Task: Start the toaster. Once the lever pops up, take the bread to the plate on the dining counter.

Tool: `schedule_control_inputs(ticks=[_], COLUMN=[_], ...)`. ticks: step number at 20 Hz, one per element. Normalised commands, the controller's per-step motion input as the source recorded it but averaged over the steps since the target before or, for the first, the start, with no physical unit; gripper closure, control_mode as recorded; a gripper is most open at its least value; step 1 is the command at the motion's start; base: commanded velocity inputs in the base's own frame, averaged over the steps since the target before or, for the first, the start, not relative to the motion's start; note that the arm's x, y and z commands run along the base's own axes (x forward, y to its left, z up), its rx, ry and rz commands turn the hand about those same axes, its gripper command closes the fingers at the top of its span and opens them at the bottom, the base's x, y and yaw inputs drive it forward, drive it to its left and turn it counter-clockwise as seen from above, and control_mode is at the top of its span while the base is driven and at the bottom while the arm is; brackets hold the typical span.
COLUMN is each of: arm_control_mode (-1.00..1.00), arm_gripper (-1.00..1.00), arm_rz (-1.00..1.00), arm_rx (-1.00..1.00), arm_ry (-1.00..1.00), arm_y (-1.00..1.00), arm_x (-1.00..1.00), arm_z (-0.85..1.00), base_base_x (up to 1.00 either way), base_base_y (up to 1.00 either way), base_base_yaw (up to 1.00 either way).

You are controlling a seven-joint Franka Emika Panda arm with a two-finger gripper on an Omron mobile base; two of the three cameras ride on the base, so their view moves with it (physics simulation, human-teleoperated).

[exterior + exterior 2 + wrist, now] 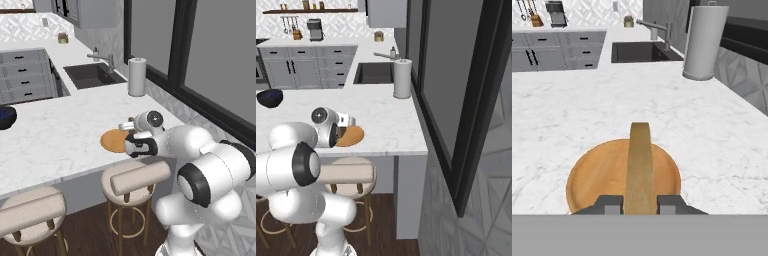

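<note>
Bread sits edge-on between the two dark finger tips of the claw, which is closed on the slice's near end. In the hand view its long axis runs from six o'clock toward twelve, out over the middle of the orange-brown plate, thin edge up. The plate lies near the front edge of the white marble bench; whether the slice already touches it I cannot tell. To do this step well, I judge the claw should lower until the slice rests on the plate, then release, keeping it centred so it tips flat inside the rim. A paper towel roll stands well apart toward one o'clock.
</note>
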Motion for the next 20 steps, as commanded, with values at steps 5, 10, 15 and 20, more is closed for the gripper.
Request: schedule_control_inputs(ticks=[5,10,15,20], arm_control_mode=[-1.00,-1.00,-1.00,-1.00], arm_gripper=[1.00,1.00,1.00,1.00], arm_rz=[-0.01,0.00,0.00,0.00], arm_rx=[-0.02,-0.01,0.00,0.00], arm_ry=[-0.01,0.00,0.00,-0.01], arm_y=[0.00,0.00,0.10,0.20], arm_x=[0.15,0.20,0.21,0.22], arm_z=[-0.37,-0.32,-0.12,-0.21], base_base_x=[0.00,0.00,0.00,0.00], base_base_y=[0.00,0.00,0.00,0.00], base_base_yaw=[0.00,0.00,0.00,0.00])
